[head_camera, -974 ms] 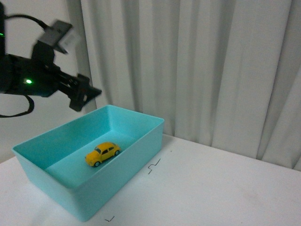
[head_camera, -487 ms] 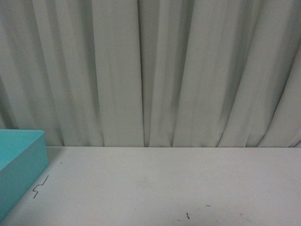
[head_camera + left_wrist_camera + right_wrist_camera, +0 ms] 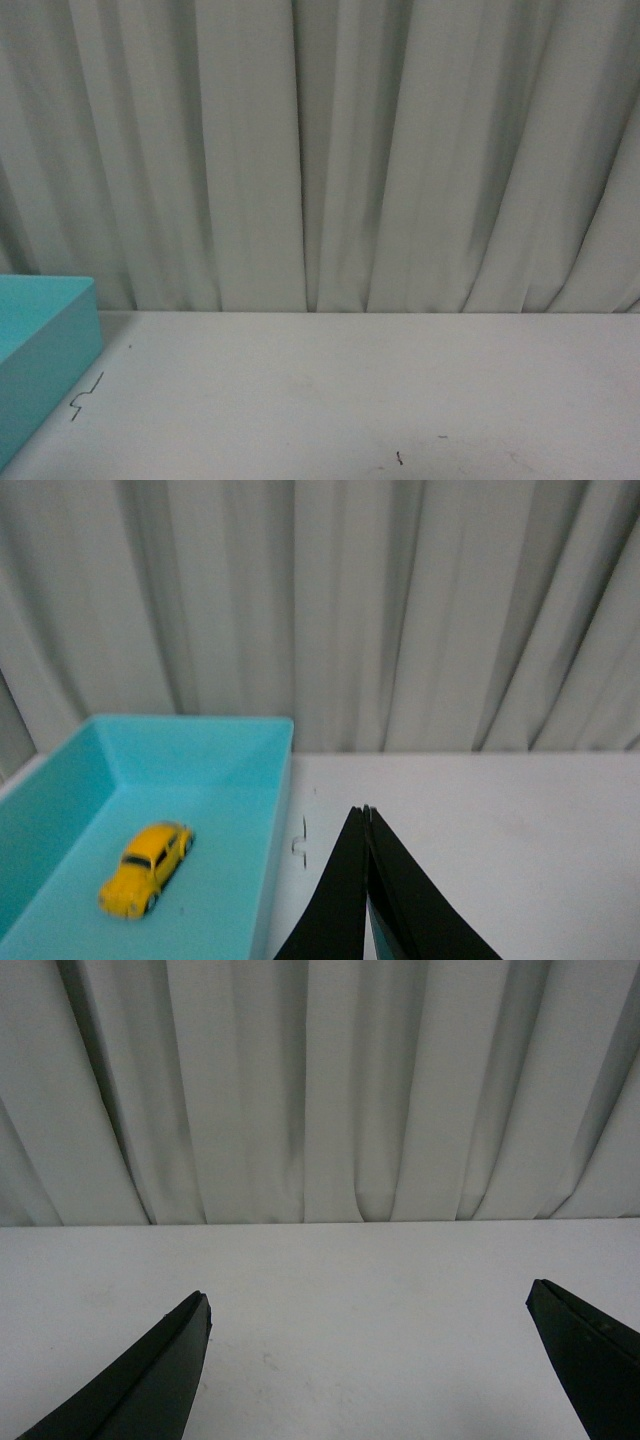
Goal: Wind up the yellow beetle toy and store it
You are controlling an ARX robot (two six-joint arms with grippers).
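Matte black, tapering fingers make up the left gripper (image 3: 367, 815), their plain blade-like tips narrowing to a point with a sliver of teal behind them; the right gripper (image 3: 370, 1305) shows two matching black wedge-shaped fingers, smooth and unmarked.

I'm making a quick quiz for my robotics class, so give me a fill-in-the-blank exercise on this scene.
1. The yellow beetle toy lies inside the ____ bin.
2. The left tool has its fingers pressed ____.
3. The right tool is ____, holding nothing.
4. Behind the table hangs a pale ____.

Missing words: turquoise; together; open; curtain
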